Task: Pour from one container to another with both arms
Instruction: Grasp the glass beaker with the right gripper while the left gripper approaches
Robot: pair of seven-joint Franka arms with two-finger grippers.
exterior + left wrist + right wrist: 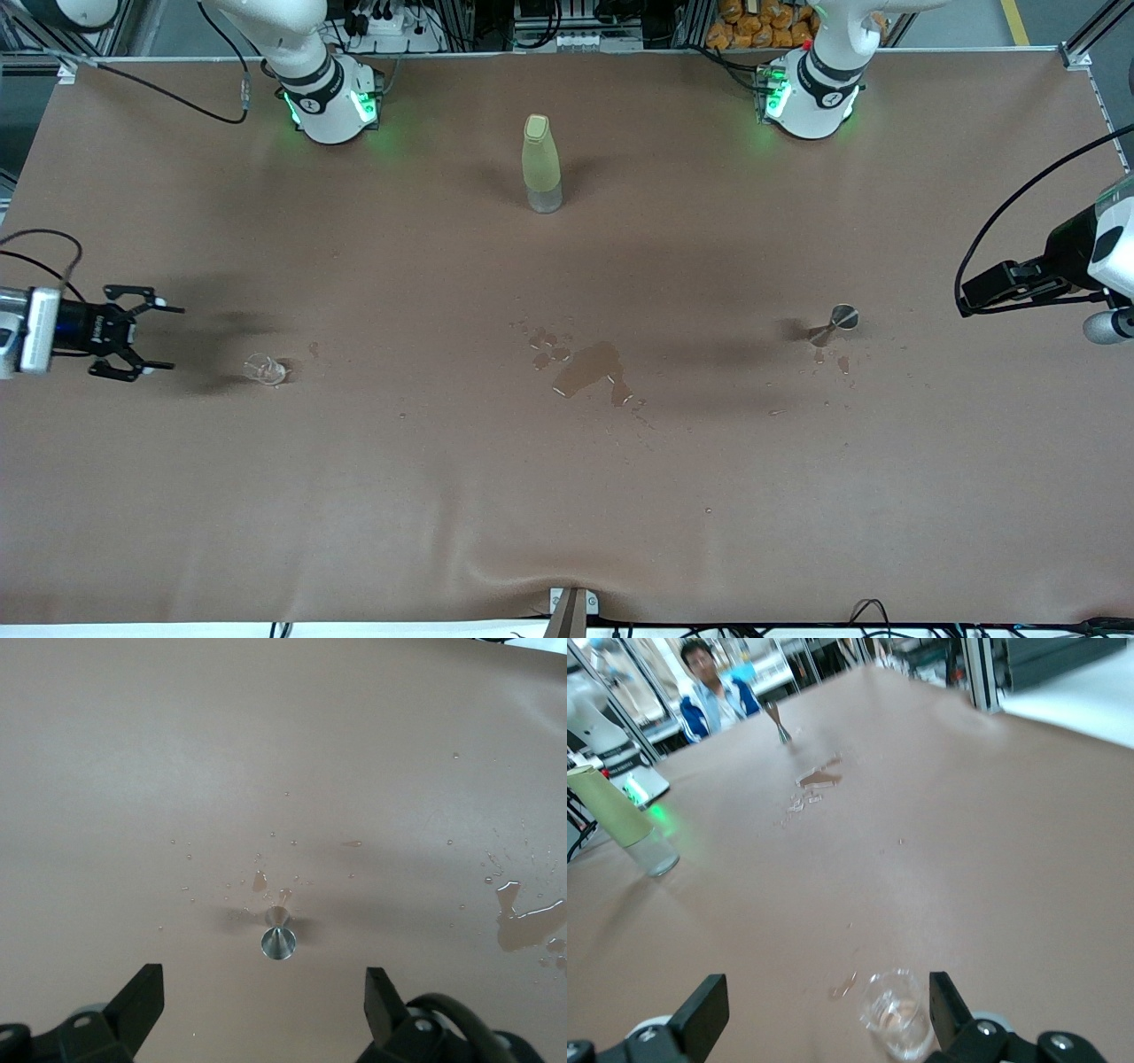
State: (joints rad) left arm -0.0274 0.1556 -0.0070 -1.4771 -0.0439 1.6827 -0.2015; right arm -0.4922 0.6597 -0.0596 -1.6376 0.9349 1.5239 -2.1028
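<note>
Brown tabletop [354, 496], wet with a spill [589, 370] at its middle — the right gripper [151, 339] gapes empty beside a small clear cup [266, 369], the left gripper [264, 997] open and empty over a steel jigger [837, 321] — either light vessel could tip if nudged.

White arms [314, 75], black bands, green lights

The desk [567, 496] wears a matt brown cloth, faintly rippled, with glossy wet spills [589, 370]. The jigger [837, 321] is polished metal. The cup [266, 369] is clear plastic; the bottle [541, 164] is frosted yellow-green with a clear base.
</note>
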